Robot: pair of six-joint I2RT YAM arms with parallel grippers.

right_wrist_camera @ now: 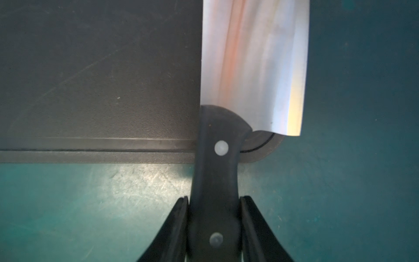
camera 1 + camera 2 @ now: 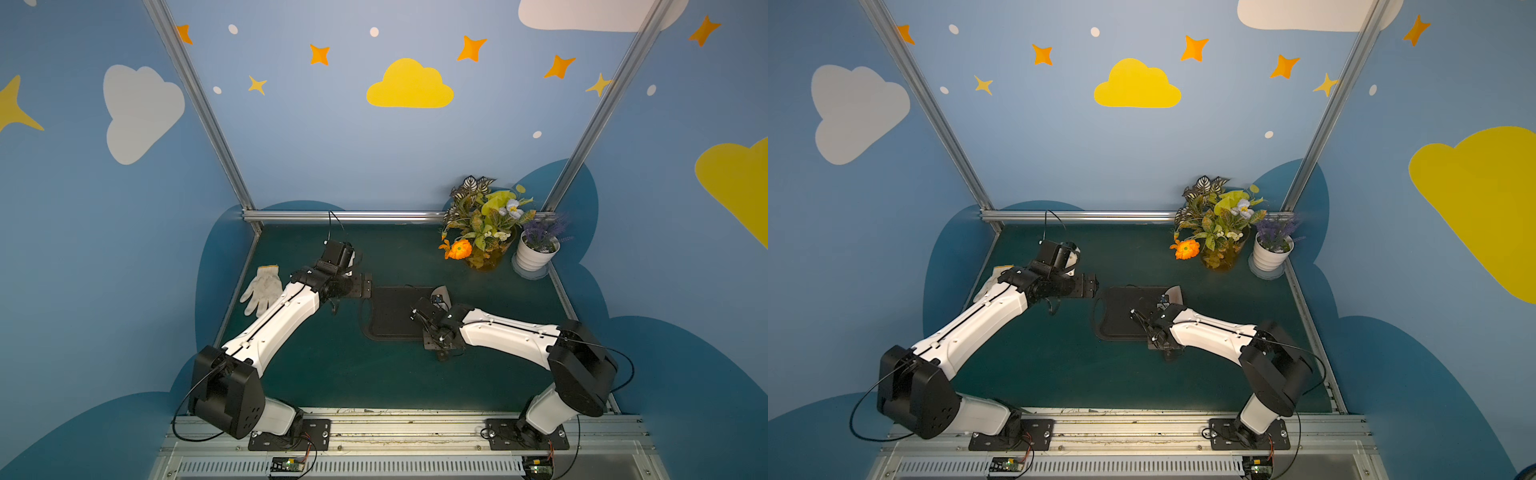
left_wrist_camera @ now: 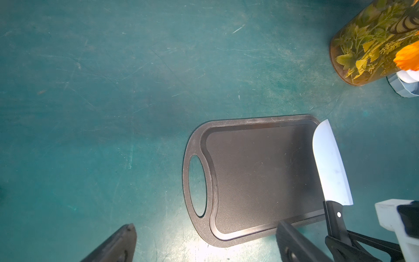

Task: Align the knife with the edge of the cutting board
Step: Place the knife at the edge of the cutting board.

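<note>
Knife: handle clenched in right tool; blade over the end edge of cutting board, opposite its hole, overhanging slightly. Recommended: square spine to rim groove, set flat, then release. Left tool: released, empty, nearby.

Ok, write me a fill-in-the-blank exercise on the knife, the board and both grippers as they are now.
1. The right gripper is shut on the ____ of the knife.
2. The knife's blade lies over the end of the cutting board opposite its oval ____.
3. The left gripper holds nothing; its jaws stand ____.
4. The glove on the table is coloured ____.
Missing words: handle; hole; open; white.
</note>
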